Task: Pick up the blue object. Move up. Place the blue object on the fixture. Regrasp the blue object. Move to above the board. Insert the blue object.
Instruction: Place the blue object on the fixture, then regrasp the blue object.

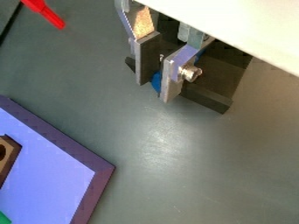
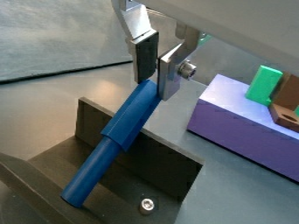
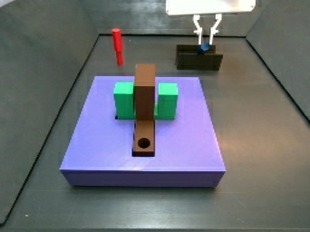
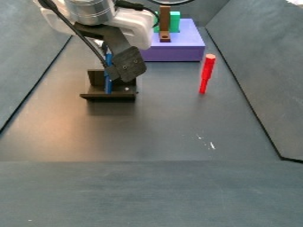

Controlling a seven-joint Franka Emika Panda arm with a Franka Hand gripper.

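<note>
So the blue object (image 2: 114,145), a stepped peg with a thin round shaft below a wider head, leans tilted on the fixture (image 2: 140,175), with its upper end pinched between the pincer (image 2: 156,63) plates. The pincer is clamped narrow on that peg, right over the fixture (image 3: 198,59) at the far end of the counter (image 3: 255,136) in a side view. One blue peg and one red peg (image 3: 118,45), which stands upright, well apart. The fixture's a dark, matte boxy bracket. One board (image 3: 182,145), a flat lavender slab, carries two green blocks (image 3: 123,100) either side of one long brown bar (image 3: 145,109) with a round hole (image 3: 144,143).
</note>
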